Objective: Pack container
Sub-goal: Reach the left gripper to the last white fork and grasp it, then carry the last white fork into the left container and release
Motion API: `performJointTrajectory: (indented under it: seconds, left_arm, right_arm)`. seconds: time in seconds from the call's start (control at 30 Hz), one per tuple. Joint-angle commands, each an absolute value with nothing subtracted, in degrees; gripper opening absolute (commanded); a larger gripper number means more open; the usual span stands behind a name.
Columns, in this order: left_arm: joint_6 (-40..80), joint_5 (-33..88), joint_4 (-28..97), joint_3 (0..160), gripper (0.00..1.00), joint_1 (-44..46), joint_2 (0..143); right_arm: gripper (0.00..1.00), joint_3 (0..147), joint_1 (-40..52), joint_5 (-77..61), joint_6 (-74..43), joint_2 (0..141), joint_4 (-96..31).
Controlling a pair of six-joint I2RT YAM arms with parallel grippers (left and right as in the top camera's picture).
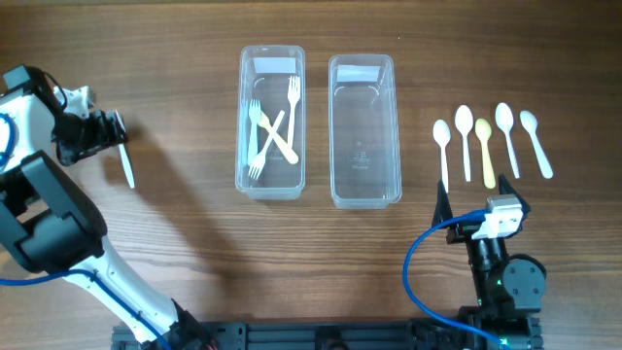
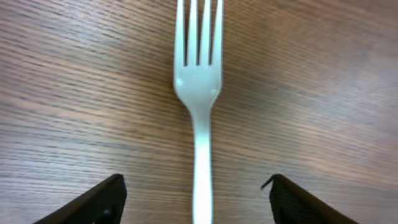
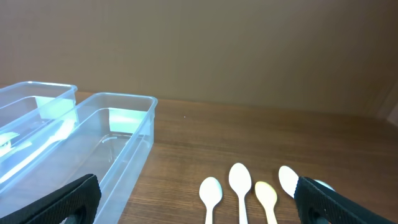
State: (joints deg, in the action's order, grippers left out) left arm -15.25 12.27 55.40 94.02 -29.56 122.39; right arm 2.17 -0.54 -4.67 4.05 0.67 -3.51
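A white plastic fork lies on the wooden table at the far left. My left gripper is open just above it. In the left wrist view the fork runs lengthwise between the two open fingers, which do not touch it. The left clear container holds a few forks. The right clear container is empty. My right gripper is open and empty at the front right, and its wrist view shows spoons on the table between the fingers.
Several plastic spoons lie in a row right of the containers, one yellowish. They also show in the right wrist view, beside the empty container. A blue cable loops by the right arm's base.
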Motion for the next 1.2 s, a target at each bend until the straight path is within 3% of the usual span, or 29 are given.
performJointTrajectory:
  seconds: [0.0, 0.37, 0.93, 1.0, 1.13, 1.17]
  left_arm:
    - [-7.25, 13.04, 54.7, 93.8, 0.73, -27.9, 121.19]
    - [5.32, 2.48, 53.19, 93.73, 0.74, -22.96, 122.06]
    - [5.41, 2.46, 52.51, 93.73, 0.75, -23.57, 131.59]
    - [5.39, 2.46, 52.49, 93.73, 0.66, -23.51, 131.63]
    - [5.39, 2.46, 53.8, 93.73, 0.26, -23.51, 131.63]
    - [5.39, 2.46, 54.02, 93.73, 0.21, -23.49, 131.63]
  right_arm:
    - [1.0, 1.87, -0.4, -4.12, 3.01, 0.21, -3.14]
    - [1.0, 1.87, -0.4, -4.12, 3.01, 0.21, -3.14]
    - [1.0, 1.87, -0.4, -4.12, 3.01, 0.21, -3.14]
    - [1.0, 1.87, -0.4, -4.12, 2.98, 0.21, -3.14]
    - [1.0, 1.87, -0.4, -4.12, 3.01, 0.21, -3.14]
    - [1.0, 1.87, -0.4, -4.12, 3.01, 0.21, -3.14]
